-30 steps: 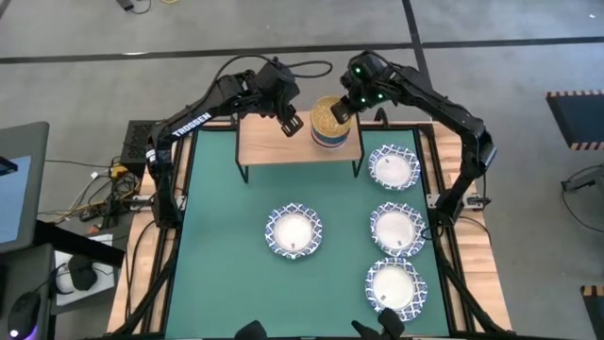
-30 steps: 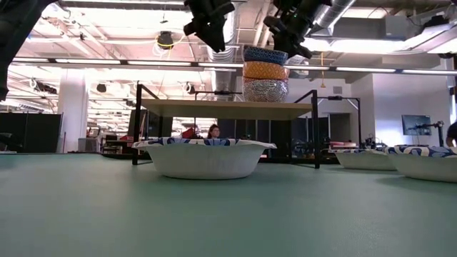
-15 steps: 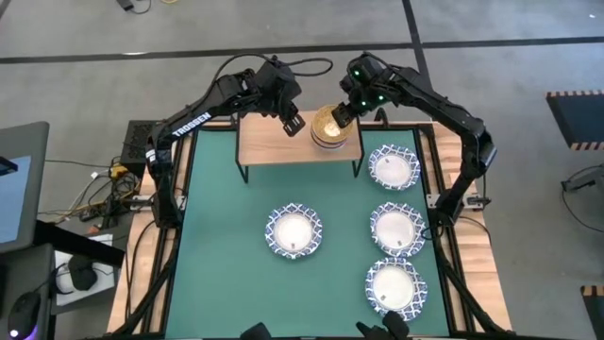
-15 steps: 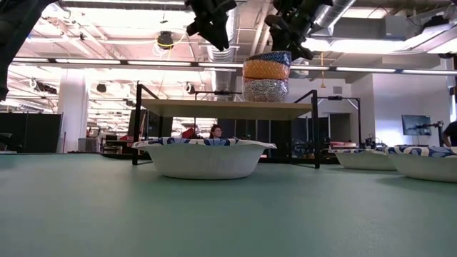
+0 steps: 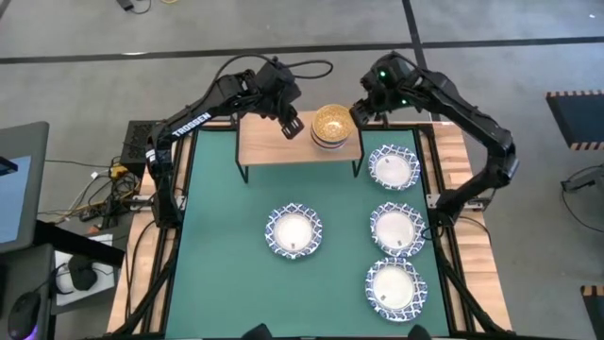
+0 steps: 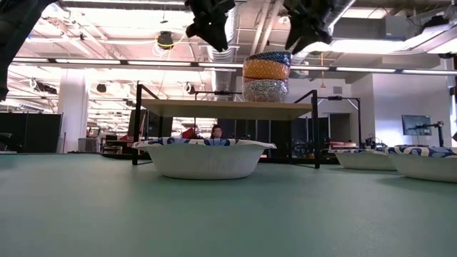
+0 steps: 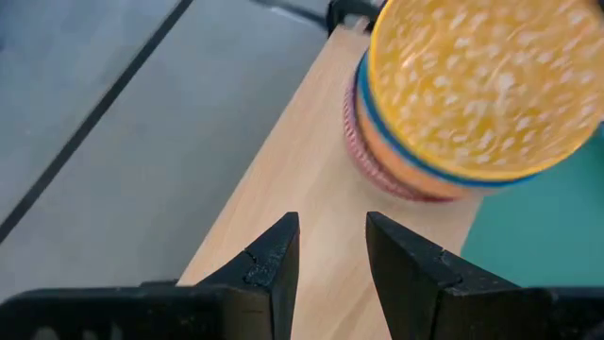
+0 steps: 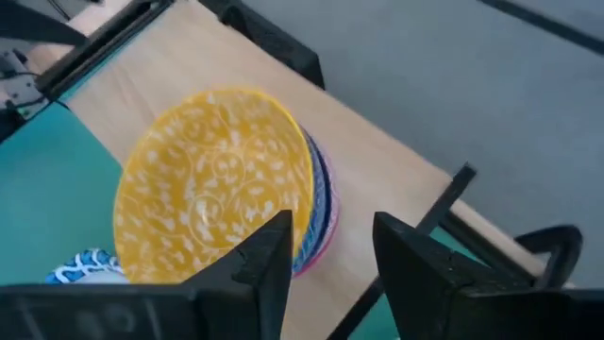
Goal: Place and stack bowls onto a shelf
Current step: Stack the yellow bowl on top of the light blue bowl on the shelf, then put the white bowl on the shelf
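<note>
A stack of small bowls point(image 5: 330, 126) with a yellow one on top sits near the right end of the shelf point(image 5: 264, 144), free of both grippers. The right gripper point(image 5: 362, 111) hovers just beside it past the shelf's right edge, fingers apart and empty; the left gripper point(image 5: 292, 124) hangs above the shelf's middle, fingers slightly apart. Four white bowls point(image 5: 293, 231) lie on the green table point(image 5: 217, 246) in front

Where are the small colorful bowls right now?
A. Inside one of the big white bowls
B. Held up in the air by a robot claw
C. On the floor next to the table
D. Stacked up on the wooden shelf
D: the stack of small bowls, yellow one on top, sits on the shelf, and both grippers are clear of it.
</note>
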You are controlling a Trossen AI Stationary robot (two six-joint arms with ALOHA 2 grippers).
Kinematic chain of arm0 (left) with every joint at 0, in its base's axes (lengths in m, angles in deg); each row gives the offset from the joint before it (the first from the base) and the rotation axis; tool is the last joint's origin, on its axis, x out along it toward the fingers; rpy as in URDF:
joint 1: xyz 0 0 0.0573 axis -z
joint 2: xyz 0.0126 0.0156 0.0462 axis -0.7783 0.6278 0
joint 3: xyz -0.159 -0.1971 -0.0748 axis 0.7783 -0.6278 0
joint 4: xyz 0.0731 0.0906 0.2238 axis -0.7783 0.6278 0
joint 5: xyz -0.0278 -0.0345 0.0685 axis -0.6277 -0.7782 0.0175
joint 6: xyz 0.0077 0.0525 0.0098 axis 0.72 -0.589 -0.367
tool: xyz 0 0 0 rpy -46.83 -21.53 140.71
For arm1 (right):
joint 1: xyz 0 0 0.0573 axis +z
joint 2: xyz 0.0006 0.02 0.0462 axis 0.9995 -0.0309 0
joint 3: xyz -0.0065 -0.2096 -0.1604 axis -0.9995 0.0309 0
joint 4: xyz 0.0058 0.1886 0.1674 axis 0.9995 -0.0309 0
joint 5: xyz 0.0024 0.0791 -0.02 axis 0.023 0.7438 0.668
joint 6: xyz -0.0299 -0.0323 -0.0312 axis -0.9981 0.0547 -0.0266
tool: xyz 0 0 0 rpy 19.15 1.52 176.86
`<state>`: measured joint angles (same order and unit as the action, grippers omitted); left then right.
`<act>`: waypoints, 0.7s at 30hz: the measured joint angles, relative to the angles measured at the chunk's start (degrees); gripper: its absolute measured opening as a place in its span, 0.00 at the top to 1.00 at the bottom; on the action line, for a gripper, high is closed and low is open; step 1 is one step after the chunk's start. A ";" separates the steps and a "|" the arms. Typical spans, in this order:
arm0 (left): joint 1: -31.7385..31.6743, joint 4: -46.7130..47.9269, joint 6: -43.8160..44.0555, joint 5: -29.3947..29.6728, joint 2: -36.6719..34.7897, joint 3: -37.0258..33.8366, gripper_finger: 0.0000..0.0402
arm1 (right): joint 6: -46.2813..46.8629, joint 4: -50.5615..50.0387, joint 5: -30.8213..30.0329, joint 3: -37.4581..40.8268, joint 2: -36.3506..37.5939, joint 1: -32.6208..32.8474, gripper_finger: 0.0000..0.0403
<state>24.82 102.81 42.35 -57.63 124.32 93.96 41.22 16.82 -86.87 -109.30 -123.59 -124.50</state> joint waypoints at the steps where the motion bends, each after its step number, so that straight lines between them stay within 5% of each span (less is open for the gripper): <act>1: 0.01 -0.60 0.00 -0.19 0.00 0.00 0.73 | 0.74 1.09 0.04 1.58 0.53 0.06 0.58; 8: -0.02 -2.07 -0.02 -1.10 0.00 0.00 0.73 | 2.78 7.53 0.50 9.97 2.91 0.31 0.62; 14: -0.23 -2.12 -0.81 -1.50 0.00 0.00 0.73 | 2.75 9.32 0.48 10.27 3.41 1.03 0.64; 21: -0.32 -4.96 -2.68 -2.70 0.00 0.00 0.73 | 2.90 10.90 -0.84 10.23 12.10 2.42 0.64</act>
<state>24.50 97.85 39.67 -60.33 124.32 93.96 44.11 27.71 -87.71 -99.07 -111.49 -122.08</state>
